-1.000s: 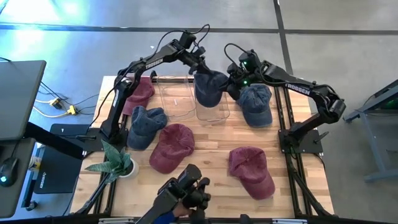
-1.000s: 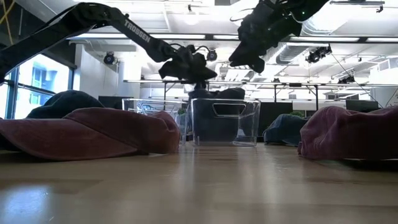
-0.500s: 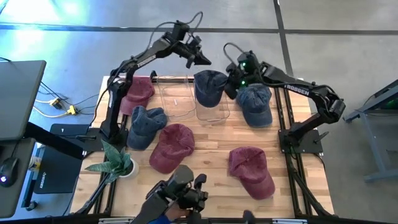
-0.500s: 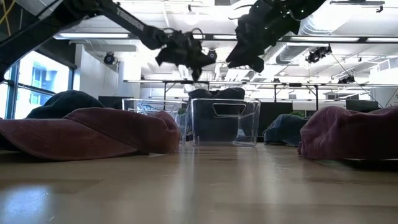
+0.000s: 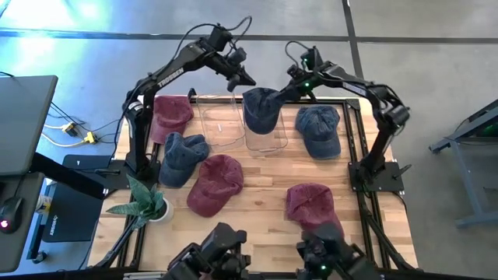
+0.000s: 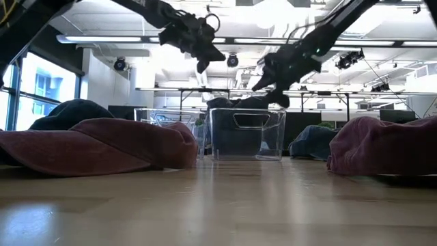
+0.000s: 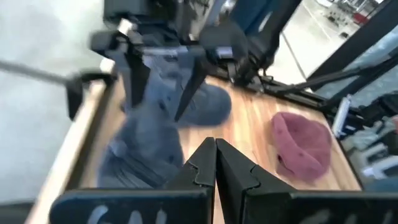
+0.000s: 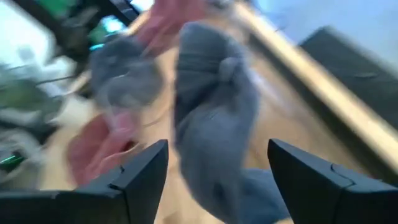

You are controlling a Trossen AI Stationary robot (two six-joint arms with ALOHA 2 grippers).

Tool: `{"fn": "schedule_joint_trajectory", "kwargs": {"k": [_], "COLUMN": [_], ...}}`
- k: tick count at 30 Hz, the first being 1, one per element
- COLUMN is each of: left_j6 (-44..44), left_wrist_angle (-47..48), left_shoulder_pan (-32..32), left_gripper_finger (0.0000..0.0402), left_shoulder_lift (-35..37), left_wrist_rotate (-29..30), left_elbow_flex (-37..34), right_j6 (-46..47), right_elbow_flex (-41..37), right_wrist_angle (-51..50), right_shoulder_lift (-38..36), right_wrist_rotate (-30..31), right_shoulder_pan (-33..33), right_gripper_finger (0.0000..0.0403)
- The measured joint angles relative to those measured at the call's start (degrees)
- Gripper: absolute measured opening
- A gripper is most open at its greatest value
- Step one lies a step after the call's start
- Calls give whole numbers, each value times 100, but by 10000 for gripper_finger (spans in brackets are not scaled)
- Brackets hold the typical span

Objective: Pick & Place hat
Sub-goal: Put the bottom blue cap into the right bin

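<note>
Resting in clear bin (image 5: 267, 141), blue hat (image 5: 261, 109), long axis front-to-back

My two arms are dark, built of slim black links joined at rounded elbows, and white lettering runs along the forearm of my left arm (image 5: 167, 74). Thin black cables loop up off both wrists near the top middle of the overhead frame. A small green light glows on the wrist of my right arm (image 5: 354, 82). My left claw (image 7: 216, 163) has two flat black fingers with stepped, notched inner edges. My right claw (image 8: 217, 171) has broad, angular black fingers.
</note>
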State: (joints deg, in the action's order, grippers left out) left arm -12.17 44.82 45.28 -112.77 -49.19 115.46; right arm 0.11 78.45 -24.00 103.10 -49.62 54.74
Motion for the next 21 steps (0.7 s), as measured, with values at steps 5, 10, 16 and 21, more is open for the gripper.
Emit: {"fn": "schedule_joint_trajectory", "kwargs": {"k": [5, 10, 16, 21], "left_j6": [-54, -286, -685, -1278], "left_wrist_angle": [357, 379, 235, 106], "left_shoulder_pan": [-133, -274, -310, -304], "left_gripper_finger": [2, 2, 1, 1], "left_shoulder_lift": [15, 22, 165, 426], "left_wrist_rotate": [-14, 0, -11, 30], "left_elbow_flex": [-2, 0, 7, 8], "right_j6": [-1047, -2090, -2471, -2276], "right_elbow_flex": [533, 882, 1227, 1475], "right_wrist_angle": [-1081, -2048, -2882, -3027], "right_shoulder_lift": [378, 326, 217, -229], "right_wrist_rotate": [-814, -470, -34, 459], "right_shoulder_pan": [-187, -708, -1278, -1752], "right_gripper_finger": [259, 190, 22, 18]}}
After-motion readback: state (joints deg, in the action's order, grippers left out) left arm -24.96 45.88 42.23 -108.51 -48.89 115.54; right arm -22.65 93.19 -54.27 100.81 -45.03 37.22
